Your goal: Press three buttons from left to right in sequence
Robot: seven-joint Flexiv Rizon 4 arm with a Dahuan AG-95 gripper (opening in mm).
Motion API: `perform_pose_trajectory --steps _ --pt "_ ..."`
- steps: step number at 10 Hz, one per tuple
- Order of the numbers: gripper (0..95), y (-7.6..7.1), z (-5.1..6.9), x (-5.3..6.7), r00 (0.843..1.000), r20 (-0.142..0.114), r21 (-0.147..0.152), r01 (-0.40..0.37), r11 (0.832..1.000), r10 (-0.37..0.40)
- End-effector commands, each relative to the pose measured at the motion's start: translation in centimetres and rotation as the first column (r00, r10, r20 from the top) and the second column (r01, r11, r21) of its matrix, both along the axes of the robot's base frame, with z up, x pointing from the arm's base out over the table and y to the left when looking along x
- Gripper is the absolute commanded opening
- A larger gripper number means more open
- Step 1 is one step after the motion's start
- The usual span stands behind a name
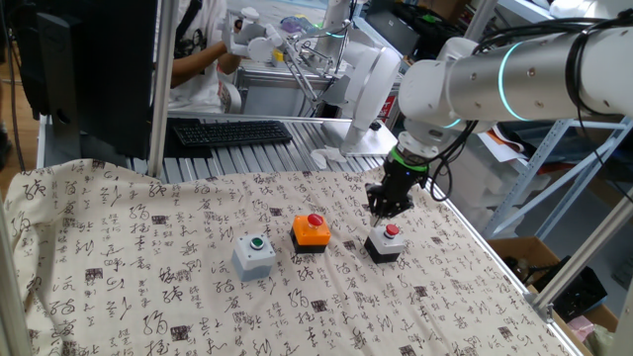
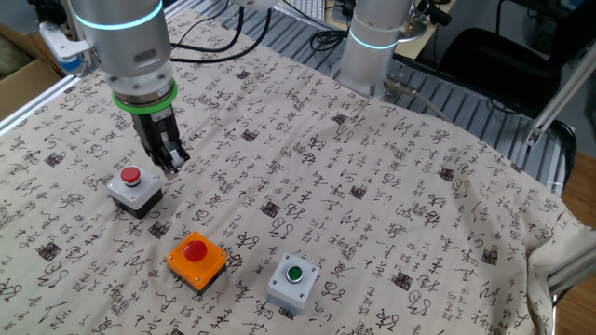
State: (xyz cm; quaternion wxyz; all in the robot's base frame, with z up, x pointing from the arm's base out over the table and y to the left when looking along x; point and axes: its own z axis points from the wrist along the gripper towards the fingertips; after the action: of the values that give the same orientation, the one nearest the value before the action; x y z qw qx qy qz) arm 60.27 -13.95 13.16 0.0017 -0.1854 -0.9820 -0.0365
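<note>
1. The gripper, clenched and empty, is hovering just beside and above the black-boxed red button.
2. The orange button and green button are lying farther off.
3. Judging by position, the last press is pending, needing a shift over the cap, then descent.

Three buttons in a row on cloth

Looking like a robotics lab: aluminium-frame rig, keyboard sitting behind cloth-covered tabletop, cables trailing, metal shelving standing alongside.

Grey box – green cap, orange box – red cap, calligraphy-print cloth
</note>
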Motion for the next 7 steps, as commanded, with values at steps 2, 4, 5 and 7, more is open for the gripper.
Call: perform_pose_trajectory --steps 2,4,5,7 --pt "0.0 -0.02 -0.02 0.09 1.0 -0.004 -0.015 0.005 1.0 -0.005" --pt "0.0 -0.02 -0.01 0.12 1.0 -0.008 -0.024 0.012 1.0 -0.012" --pt "0.0 -0.05 -0.05 0.21 1.0 -0.008 -0.033 0.012 0.999 -0.012" --pt "0.0 -0.26 -0.06 0.49 1.0 -0.005 -0.033 0.015 0.999 -0.016"
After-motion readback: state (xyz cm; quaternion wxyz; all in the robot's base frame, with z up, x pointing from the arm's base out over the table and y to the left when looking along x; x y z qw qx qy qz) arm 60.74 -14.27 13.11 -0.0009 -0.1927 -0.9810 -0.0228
